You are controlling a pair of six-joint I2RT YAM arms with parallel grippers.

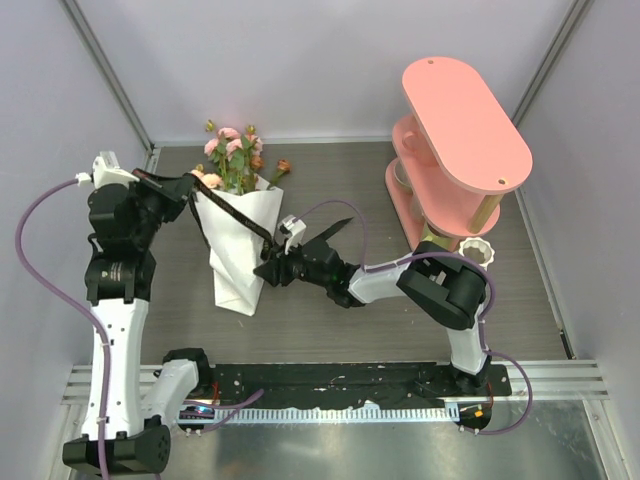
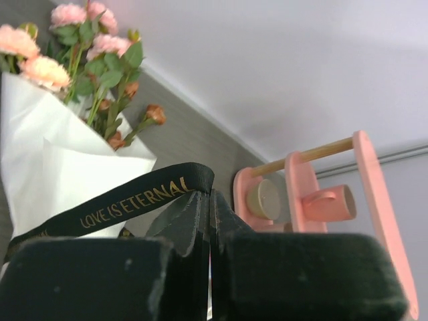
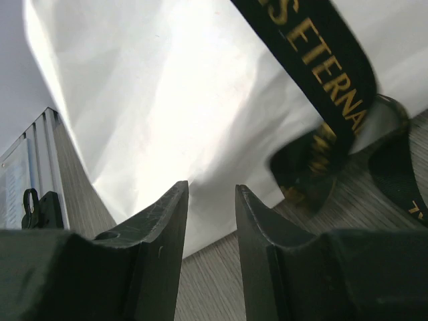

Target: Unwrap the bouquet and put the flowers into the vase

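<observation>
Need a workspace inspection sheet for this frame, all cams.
Surface: grey wood-grain table, no damage seen.
Job's things: pink and peach roses in white paper cone, black ribbon draped across it; white ribbed vase, no flowers in it.
Clutter: pink two-tier shelf.
Grippers: left gripper shut on black ribbon; right gripper open, holding nothing.
Cables: purple cables looping off both arms.
Surroundings: pale walls.

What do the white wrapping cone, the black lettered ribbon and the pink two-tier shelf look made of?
White wrapping cone: matte paper, apparently; it holds sharp creases.
Black gold-lettered ribbon: woven fabric, probably; it drapes and curls.
Pink two-tier oval shelf: painted wood or board, likely; bare wooden dowels join the tiers.
</observation>
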